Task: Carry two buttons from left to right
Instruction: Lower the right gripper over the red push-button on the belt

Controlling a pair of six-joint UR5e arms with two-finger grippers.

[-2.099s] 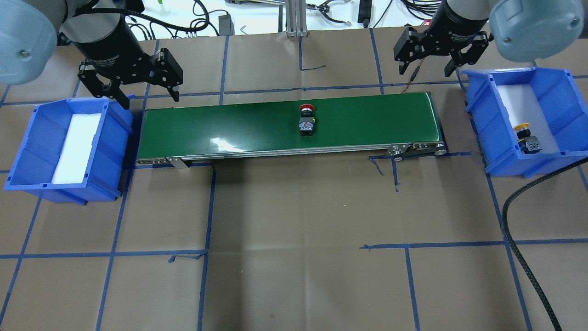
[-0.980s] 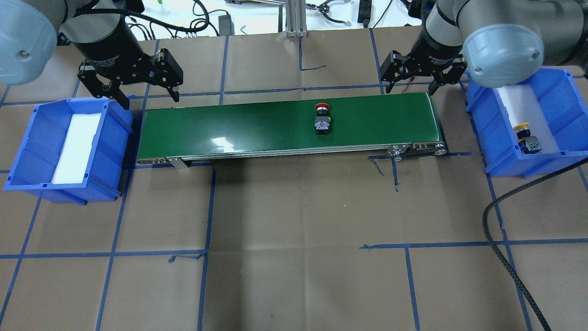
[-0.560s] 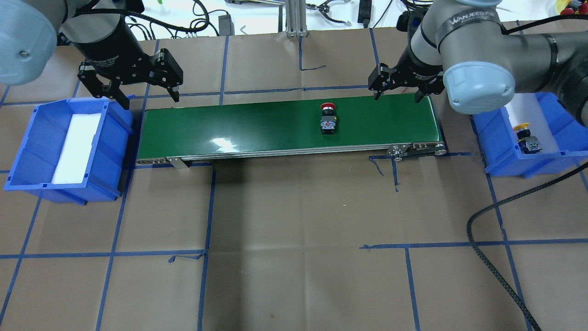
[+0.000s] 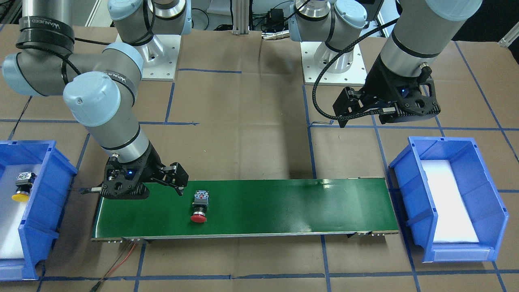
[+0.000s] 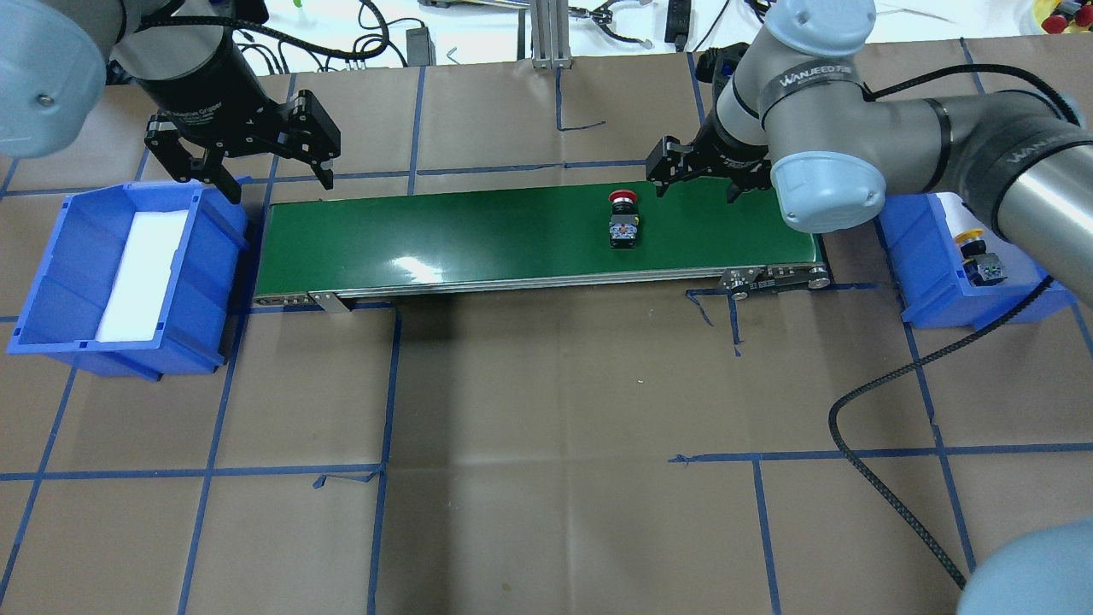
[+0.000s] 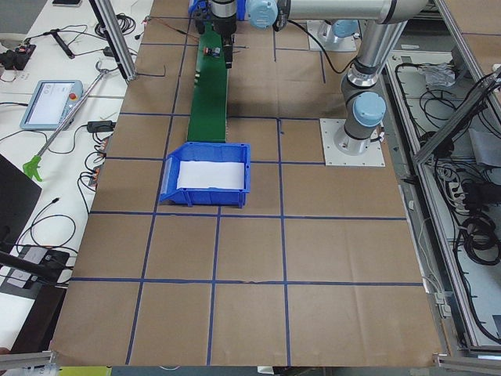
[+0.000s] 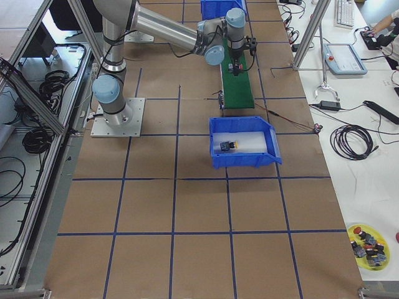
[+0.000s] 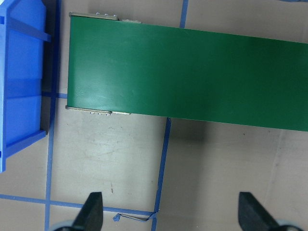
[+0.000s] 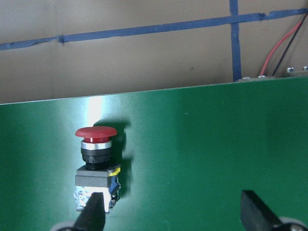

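A red button (image 5: 623, 220) lies on its side on the green conveyor belt (image 5: 444, 231), right of the middle, with its cap towards the far side. My right gripper (image 5: 696, 184) hovers open just beyond and to the right of it. In the right wrist view the red button (image 9: 96, 163) sits in front of one fingertip, outside the jaws of the right gripper (image 9: 173, 211). A yellow button (image 5: 978, 252) rests in the right blue bin (image 5: 918, 273). My left gripper (image 5: 256, 175) hangs open near the belt's left end, holding nothing.
The left blue bin (image 5: 51, 282) holds only a white foam pad. A black cable (image 5: 879, 444) loops over the table at the right. Red and black wires (image 9: 279, 57) run off the belt's right end. Blue tape lines cross the brown table.
The red button has ridden rightwards along the belt. My right arm swung left from near the belt's right end to over the belt by the button. The left arm stayed still.
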